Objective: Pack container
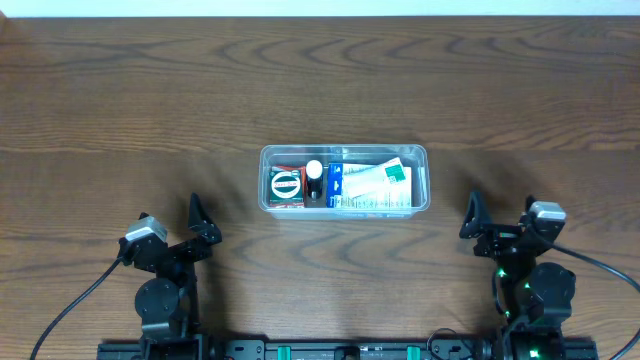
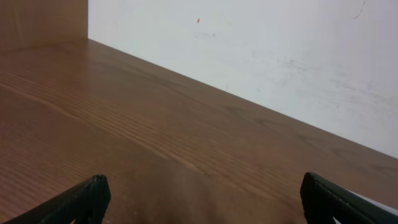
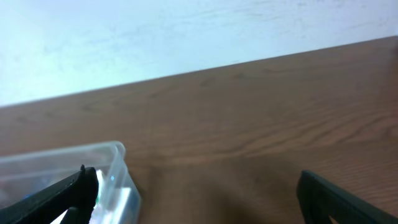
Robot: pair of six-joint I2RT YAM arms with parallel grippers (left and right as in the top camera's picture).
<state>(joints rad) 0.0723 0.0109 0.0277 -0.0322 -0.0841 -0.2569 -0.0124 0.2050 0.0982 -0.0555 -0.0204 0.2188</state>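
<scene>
The clear plastic container (image 1: pixel 345 153) sits at the middle of the table. Inside it are a red and green round-labelled box (image 1: pixel 285 185), a small dark bottle with a white cap (image 1: pixel 314 172) and a blue, white and green packet (image 1: pixel 370 185). My left gripper (image 1: pixel 200 222) is open and empty near the front left, well apart from the container. My right gripper (image 1: pixel 498 220) is open and empty near the front right. In the right wrist view (image 3: pixel 196 196) a corner of the container (image 3: pixel 115 155) shows beside the left finger. The left wrist view (image 2: pixel 202 199) shows mostly bare table and white wall.
The wooden table (image 1: pixel 120 100) stretches around the container on all sides. A white wall (image 2: pixel 261 37) lies beyond the table's far edge. Cables run from the cameras on both grippers.
</scene>
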